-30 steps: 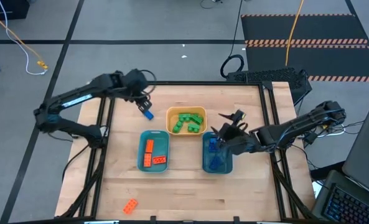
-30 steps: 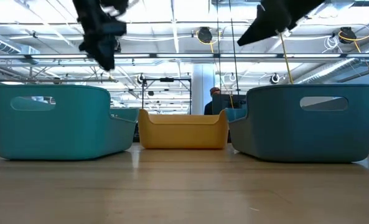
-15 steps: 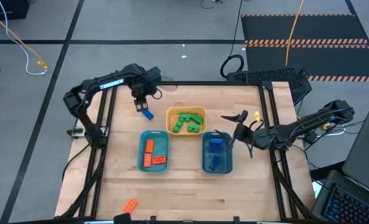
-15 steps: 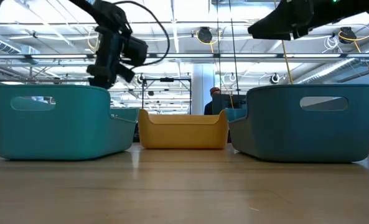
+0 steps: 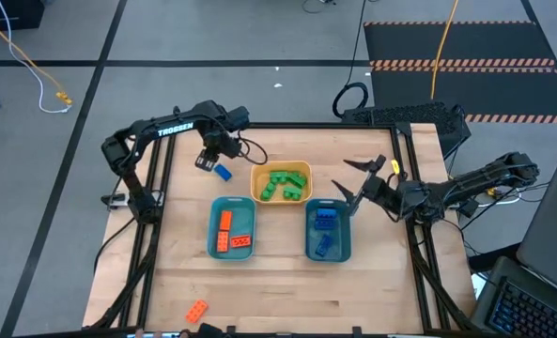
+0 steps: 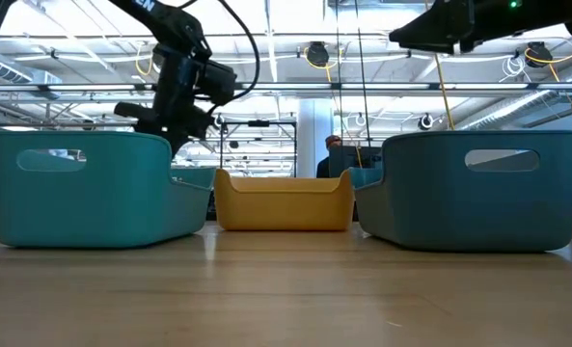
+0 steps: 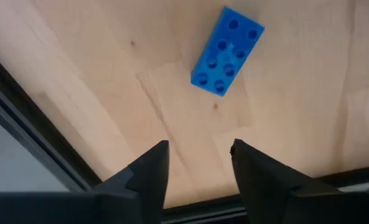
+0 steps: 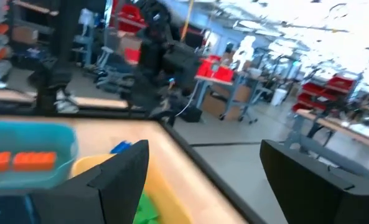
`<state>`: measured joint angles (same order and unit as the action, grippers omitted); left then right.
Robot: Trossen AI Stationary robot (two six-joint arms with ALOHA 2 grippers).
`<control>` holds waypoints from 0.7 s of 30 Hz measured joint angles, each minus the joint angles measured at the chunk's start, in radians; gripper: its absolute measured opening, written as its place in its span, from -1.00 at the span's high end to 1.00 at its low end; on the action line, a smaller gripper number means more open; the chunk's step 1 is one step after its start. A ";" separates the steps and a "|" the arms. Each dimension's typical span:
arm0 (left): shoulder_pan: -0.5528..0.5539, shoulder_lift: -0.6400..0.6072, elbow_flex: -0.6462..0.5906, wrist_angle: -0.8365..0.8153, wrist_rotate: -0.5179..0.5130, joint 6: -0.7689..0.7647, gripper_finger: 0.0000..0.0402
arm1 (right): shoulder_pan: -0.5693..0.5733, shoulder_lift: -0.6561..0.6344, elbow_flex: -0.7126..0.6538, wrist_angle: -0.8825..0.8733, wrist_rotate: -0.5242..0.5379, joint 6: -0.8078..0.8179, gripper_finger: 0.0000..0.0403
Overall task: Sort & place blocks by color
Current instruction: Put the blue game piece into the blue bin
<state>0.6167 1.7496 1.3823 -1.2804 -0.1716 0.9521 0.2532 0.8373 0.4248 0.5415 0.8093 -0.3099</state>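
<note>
A blue brick lies flat on the table, left of the yellow-orange bin, which holds several green bricks. My left gripper is open, low over the table just left of the blue brick. In the left wrist view the brick lies studs up beyond the fingers. The left teal bin holds orange bricks. The right teal bin holds blue bricks. My right gripper is open and empty, right of the yellow-orange bin.
One orange brick lies alone near the table's front edge. The yellow-orange bin stands farther back, between the two teal bins, as the low view shows. Black frame rails run along the table's left and right sides. Bare wood lies in front of the bins.
My left gripper has come down toward the table beside the blue brick, and its arm has swung round. My right gripper has drawn back from over the right teal bin toward the table's right and far side. The blue brick has stayed in place.
</note>
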 joint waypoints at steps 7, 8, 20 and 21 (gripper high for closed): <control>-0.004 0.000 -0.004 -0.003 -0.049 -0.059 -0.13 | -0.051 -0.031 0.000 0.115 -0.002 -0.113 -0.49; -0.004 0.000 -0.004 0.002 -0.038 -0.088 -0.15 | -0.056 -0.032 0.000 0.131 -0.002 -0.125 -0.49; -0.034 -0.001 -0.146 0.038 0.007 0.067 -0.20 | -0.084 -0.032 0.000 0.208 -0.002 -0.175 -0.49; -0.039 -0.001 -0.156 0.051 0.005 0.067 -0.21 | -0.084 -0.032 0.000 0.204 -0.002 -0.170 -0.49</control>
<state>0.5774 1.7489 1.2258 -1.2291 -0.1661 1.0191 0.1688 0.8051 0.4248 0.7458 0.8070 -0.4797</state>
